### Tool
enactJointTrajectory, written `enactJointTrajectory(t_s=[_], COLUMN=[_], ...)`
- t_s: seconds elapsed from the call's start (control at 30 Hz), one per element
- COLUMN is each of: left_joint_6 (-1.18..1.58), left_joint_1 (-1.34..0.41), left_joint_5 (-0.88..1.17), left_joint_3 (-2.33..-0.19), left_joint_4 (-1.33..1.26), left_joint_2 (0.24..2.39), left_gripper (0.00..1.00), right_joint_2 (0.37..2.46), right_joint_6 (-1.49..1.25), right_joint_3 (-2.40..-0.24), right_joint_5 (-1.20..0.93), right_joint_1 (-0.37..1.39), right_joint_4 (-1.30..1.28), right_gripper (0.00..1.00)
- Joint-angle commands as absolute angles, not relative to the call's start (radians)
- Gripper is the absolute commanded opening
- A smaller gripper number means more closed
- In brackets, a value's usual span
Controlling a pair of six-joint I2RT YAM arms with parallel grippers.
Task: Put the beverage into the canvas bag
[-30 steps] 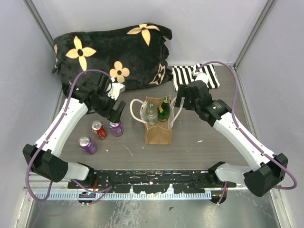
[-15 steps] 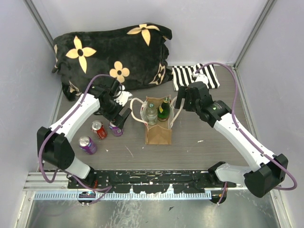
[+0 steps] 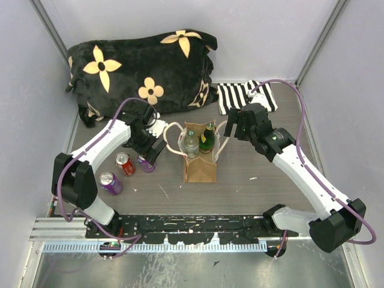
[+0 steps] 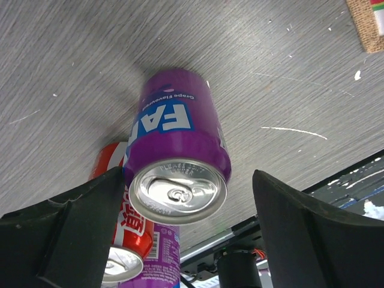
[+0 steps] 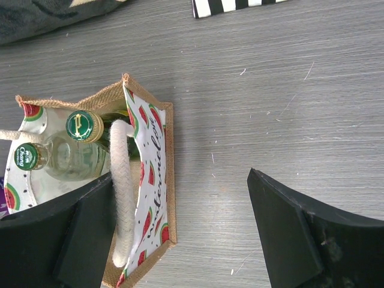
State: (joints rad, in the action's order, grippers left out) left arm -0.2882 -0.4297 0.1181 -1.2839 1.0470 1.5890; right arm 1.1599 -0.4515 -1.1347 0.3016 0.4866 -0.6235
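The canvas bag (image 3: 200, 162) stands open at the table's middle and holds a clear bottle (image 3: 191, 144) and a green bottle (image 3: 207, 139). In the right wrist view the bag (image 5: 153, 180) shows a watermelon lining and a cream rope handle (image 5: 123, 198). A purple can (image 4: 177, 144) stands upright left of the bag (image 3: 147, 163). My left gripper (image 4: 187, 183) is open with its jaws on either side of this can's top, the right finger still apart from it. My right gripper (image 5: 182, 180) is open at the bag's right edge, its left finger over the rope handle.
A red can (image 3: 125, 164) and a second purple can (image 3: 110, 183) stand left of the gripped-around can; both show in the left wrist view (image 4: 123, 240). A big black plush with yellow flowers (image 3: 144, 66) and a striped cloth (image 3: 246, 96) lie at the back.
My left arm has swung in and its gripper has come down around the purple can by the bag. My right gripper has shifted slightly at the bag's right handle.
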Motion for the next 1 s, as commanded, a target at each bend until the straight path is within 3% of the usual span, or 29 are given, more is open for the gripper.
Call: enactJointTrajectory(t_s=[0.0,0.1,0.23,0.27,0.77,0.97], left_joint_6=[-0.300,-0.293,-0.291,-0.293,-0.280,-0.128], left_joint_1=[-0.431,-0.431,-0.427,-0.422,-0.211,-0.223], left_joint_5=[0.128,0.127,0.107,0.106,0.125,0.272], left_joint_3=[-1.240,-1.225,-1.231,-1.241,-1.624,-2.067], left_joint_4=[0.997,0.976,0.983,0.994,1.135,1.133], left_joint_2=[1.612,1.614,1.609,1.604,1.523,1.656], left_gripper=[0.89,0.61,0.10,0.04,0.00,0.00], right_joint_2=[1.144,1.148,1.151,1.150,1.152,1.144], right_joint_6=[-0.452,-0.452,-0.452,-0.452,-0.451,-0.452], right_joint_3=[-1.148,-1.150,-1.153,-1.153,-1.150,-1.143], right_joint_5=[0.308,0.309,0.310,0.311,0.300,0.291], right_joint_1=[0.479,0.477,0.475,0.474,0.460,0.460], right_joint_4=[-0.609,-0.609,-0.609,-0.609,-0.600,-0.600], right_gripper=[0.89,0.89,0.89,0.89,0.89,0.89])
